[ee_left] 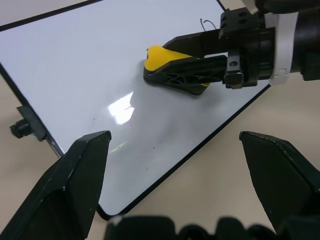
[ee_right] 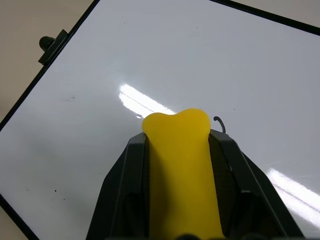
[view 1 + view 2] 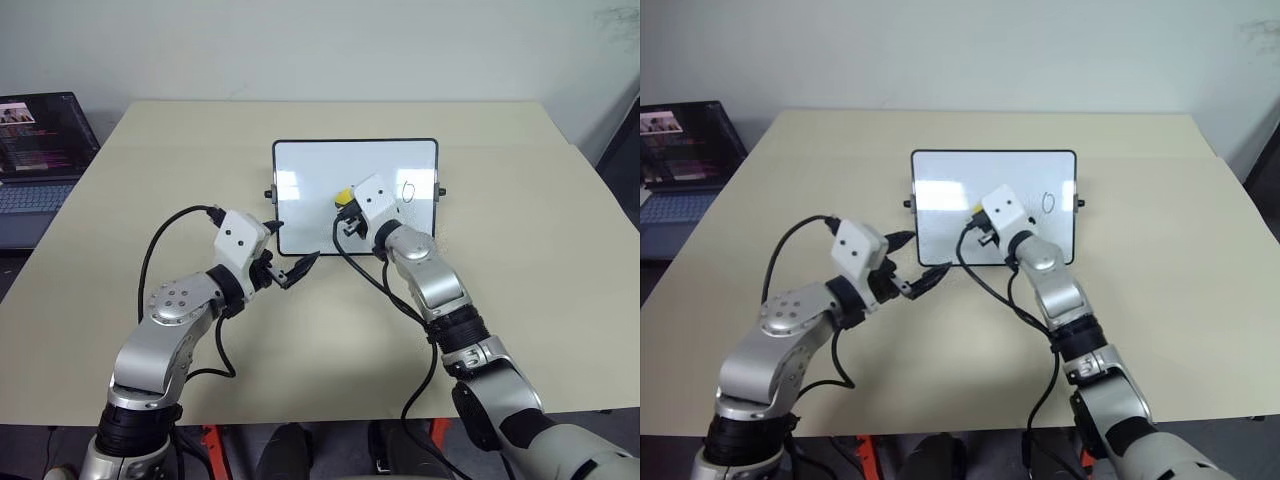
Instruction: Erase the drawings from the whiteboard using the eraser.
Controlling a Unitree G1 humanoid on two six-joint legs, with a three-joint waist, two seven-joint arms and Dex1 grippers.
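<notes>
The whiteboard [image 3: 300,165] stands upright on the table. One of the drawings, a small black loop [image 3: 408,190], stands near the board's right edge; to its left a short black stroke remains beside the eraser. My right gripper [image 3: 345,207] is shut on the yellow eraser [image 3: 343,194], which rests on the board just left of that loop. In the right wrist view the eraser [image 2: 182,165] sits between the fingers with the short stroke beside its tip. My left gripper [image 3: 298,270] is open at the board's lower edge, holding nothing.
An open laptop [image 3: 40,150] stands off the table's left side. The beige table [image 3: 540,260] has bare room to the right of and in front of the board. Black cables loop from both wrists over the tabletop.
</notes>
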